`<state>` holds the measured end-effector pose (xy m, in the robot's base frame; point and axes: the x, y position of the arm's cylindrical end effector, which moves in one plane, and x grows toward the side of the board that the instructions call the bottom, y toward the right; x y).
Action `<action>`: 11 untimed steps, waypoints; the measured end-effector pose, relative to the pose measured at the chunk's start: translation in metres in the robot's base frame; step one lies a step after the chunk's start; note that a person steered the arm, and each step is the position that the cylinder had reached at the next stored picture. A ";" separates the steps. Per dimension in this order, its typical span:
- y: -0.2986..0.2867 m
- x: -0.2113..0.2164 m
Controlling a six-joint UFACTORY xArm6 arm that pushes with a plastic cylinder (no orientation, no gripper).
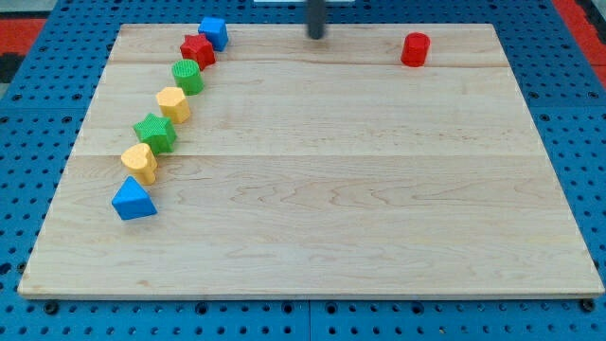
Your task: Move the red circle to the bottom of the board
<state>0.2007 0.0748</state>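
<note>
Blue pegboard surround [19, 95] fills frame edges, dotted with holes; red strip at upper right corner. Wooden tabletop [322, 189] takes most of the frame, pale planks, grain running left-right, mostly bare in center and right.

Dark rod enters from top center, my tip [315, 36] near top edge of the board, blurred. No end effector with jaws here, just the rod, so nothing apart or together to report.

Red circle [415, 49] upper right, near top edge, well apart from the tip, to its right.

Curved row of blocks along upper left down to mid left: blue block [214, 32], red block [197, 50], green circle [187, 76], yellow block [173, 102], green star [155, 133], yellow block [139, 162], blue triangle [133, 200]. Neighbors touching or just beside each other.
</note>
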 end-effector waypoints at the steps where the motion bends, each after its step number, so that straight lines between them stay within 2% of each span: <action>1: 0.090 0.007; 2: 0.101 0.035; 3: 0.037 0.101; 4: 0.047 0.130; 5: 0.048 0.124; 8: 0.024 0.280; 9: 0.024 0.301; 11: -0.107 0.353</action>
